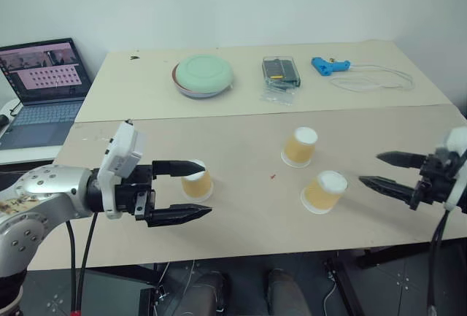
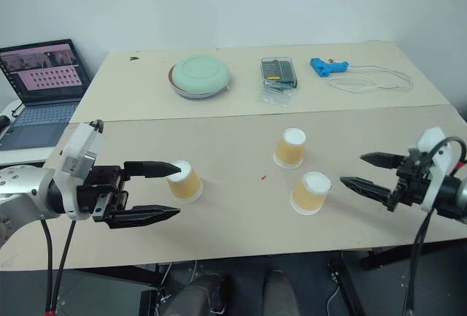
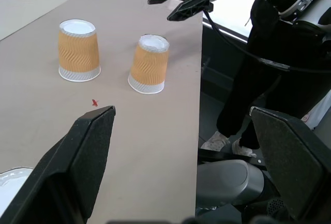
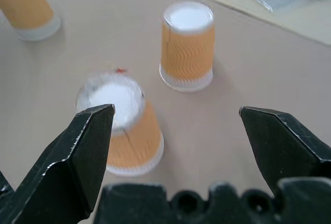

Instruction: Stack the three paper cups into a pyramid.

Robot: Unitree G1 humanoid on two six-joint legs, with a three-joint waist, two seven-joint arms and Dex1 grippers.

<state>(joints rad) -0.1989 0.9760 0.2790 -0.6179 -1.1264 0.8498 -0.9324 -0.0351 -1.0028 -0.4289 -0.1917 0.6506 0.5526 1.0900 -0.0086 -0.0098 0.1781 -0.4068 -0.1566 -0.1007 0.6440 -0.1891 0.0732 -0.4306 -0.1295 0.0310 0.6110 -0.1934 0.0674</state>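
Three paper cups [image 1: 323,192] upside down, apart on counter [image 1: 248,214]. Both jaws wide, empty. Right gripper [image 1: 387,171] beside nearest cup: square up, close gently mid-wall.

The three paper cups [image 1: 300,147] [image 1: 325,191] [image 1: 196,179] have matt, wavy-embossed orange sides. The table [image 1: 248,206] is smooth, matt beige board. The green bowl [image 1: 203,75] looks like smooth plastic. Each gripper's fingers [image 1: 181,214] look like matt black plastic.

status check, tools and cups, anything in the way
Left tool open beside one cup. Right tool open, empty. Three cups upside down, apart, unstacked. Nothing between them.
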